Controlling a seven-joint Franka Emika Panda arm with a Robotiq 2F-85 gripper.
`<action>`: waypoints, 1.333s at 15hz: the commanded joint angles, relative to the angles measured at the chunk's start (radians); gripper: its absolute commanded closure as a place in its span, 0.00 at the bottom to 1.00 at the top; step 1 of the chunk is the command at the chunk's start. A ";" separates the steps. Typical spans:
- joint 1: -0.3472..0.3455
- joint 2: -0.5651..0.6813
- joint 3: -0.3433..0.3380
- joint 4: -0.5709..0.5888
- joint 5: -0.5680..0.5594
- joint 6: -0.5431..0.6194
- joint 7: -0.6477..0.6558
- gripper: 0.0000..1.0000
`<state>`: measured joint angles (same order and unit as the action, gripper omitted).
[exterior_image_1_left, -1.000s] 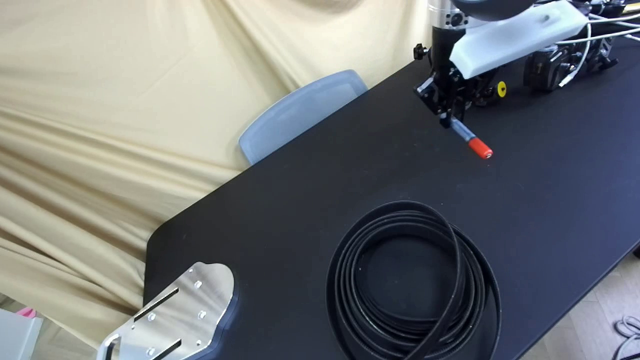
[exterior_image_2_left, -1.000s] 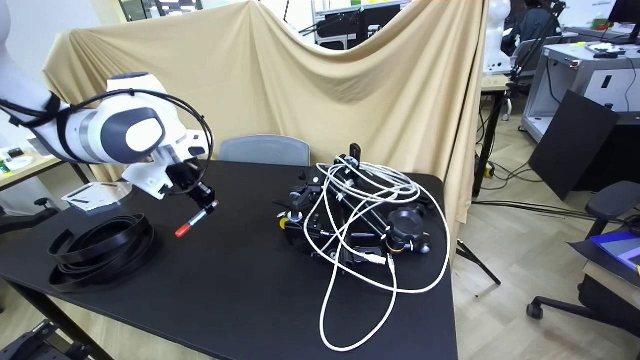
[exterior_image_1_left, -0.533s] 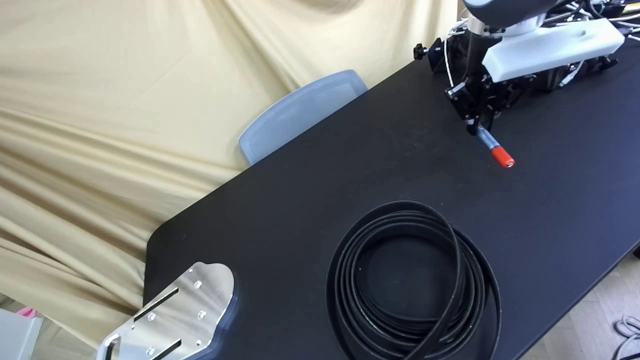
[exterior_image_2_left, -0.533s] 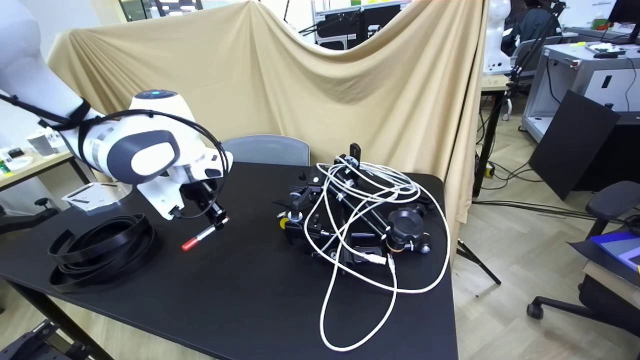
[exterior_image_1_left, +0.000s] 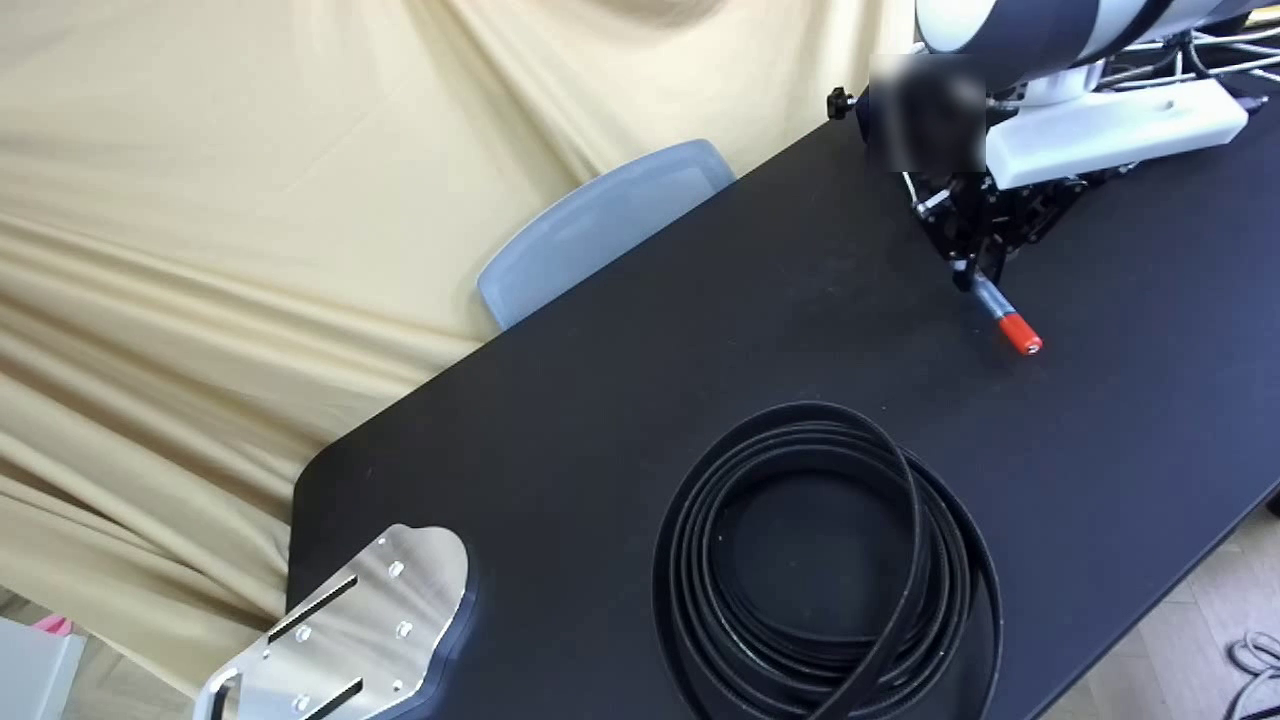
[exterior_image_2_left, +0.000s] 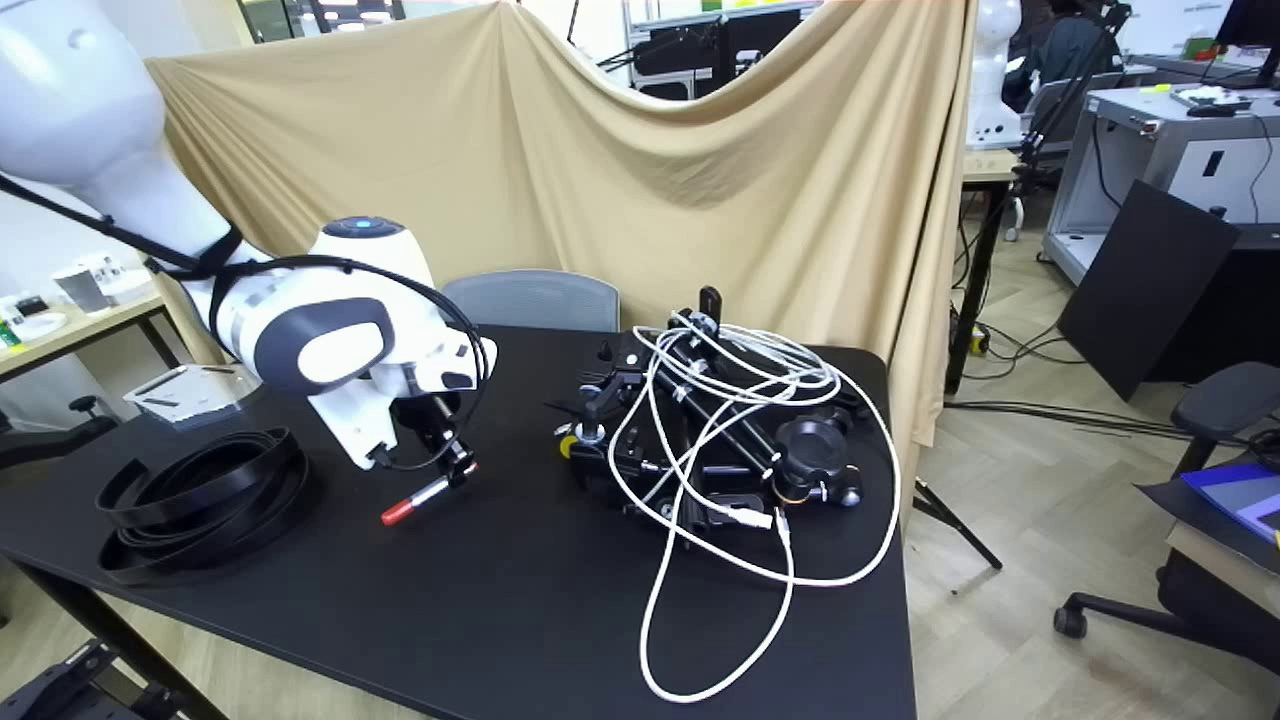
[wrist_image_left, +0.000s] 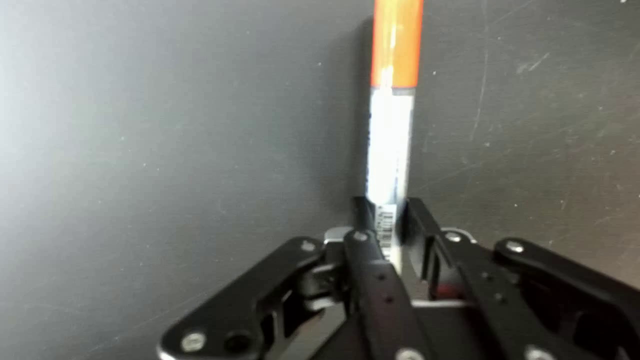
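Note:
A marker with a red cap and a pale labelled barrel (wrist_image_left: 390, 145) is held between the fingers of my gripper (wrist_image_left: 387, 212). The fingers press on both sides of its barrel near the barcode. In both exterior views the marker (exterior_image_1_left: 1018, 331) slants out from the jaws, cap end away from them. Its red cap (exterior_image_2_left: 398, 512) points down towards the lower left in an exterior view. A soft shadow lies beside the marker in the wrist view, on the black table (wrist_image_left: 225, 150). Whether the cap touches the table, I cannot tell.
A coil of black strap (exterior_image_1_left: 690, 560) and a slotted metal plate (exterior_image_1_left: 400, 600) lie on the table. Black tripod gear (exterior_image_2_left: 812, 450) with a looped white cable (exterior_image_2_left: 652, 660) stands to one side. A grey chair (exterior_image_2_left: 530, 300) and a beige curtain (exterior_image_2_left: 720, 200) are behind the table.
Still gripping the marker, the arm has come down towards the table and shifted rightwards in both exterior views. The jaws have not changed, and the objects on the table have not moved.

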<state>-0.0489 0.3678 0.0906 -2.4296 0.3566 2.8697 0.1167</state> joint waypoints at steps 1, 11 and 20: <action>-0.013 0.055 0.005 0.042 0.009 0.016 0.010 0.95; -0.036 0.056 0.043 0.052 0.030 0.048 0.005 0.19; 0.043 -0.032 -0.015 0.015 -0.029 0.042 0.061 0.00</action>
<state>-0.0438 0.3882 0.1077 -2.3837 0.3641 2.9159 0.1265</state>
